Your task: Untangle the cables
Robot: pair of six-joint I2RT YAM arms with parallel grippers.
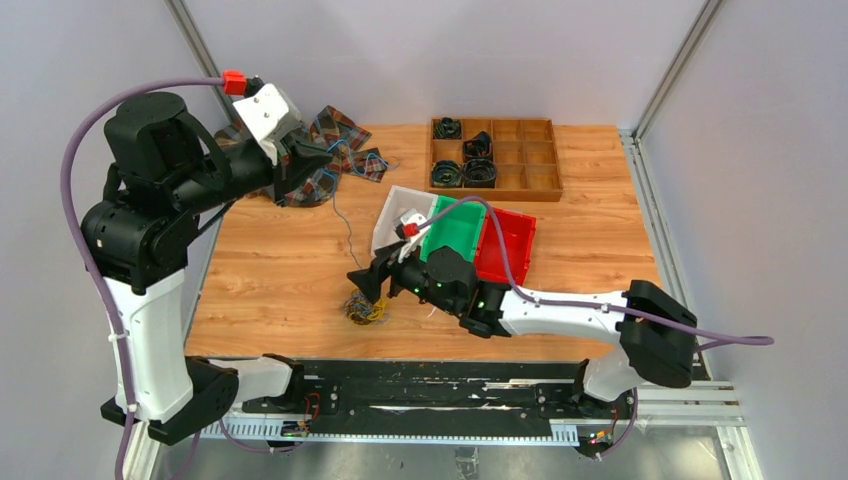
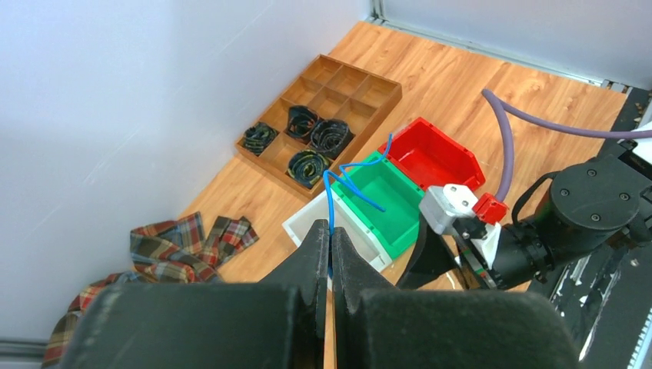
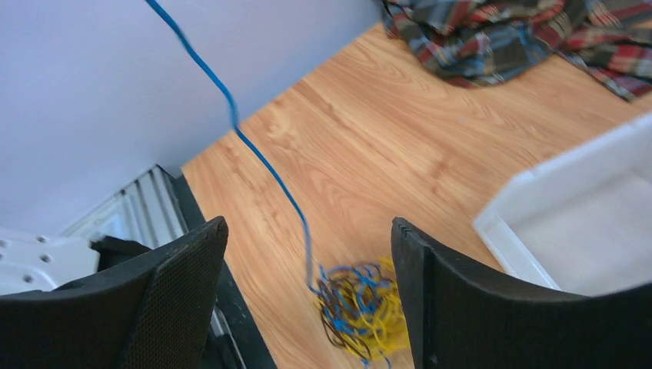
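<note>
Left wrist view — left gripper pinches 1 blue cable; right gripper gapes wide over the cable clump.

left fingers together, right fingers apart

I find no readable text in any view: no labels, brands, numbers or signs legible from here.
</note>
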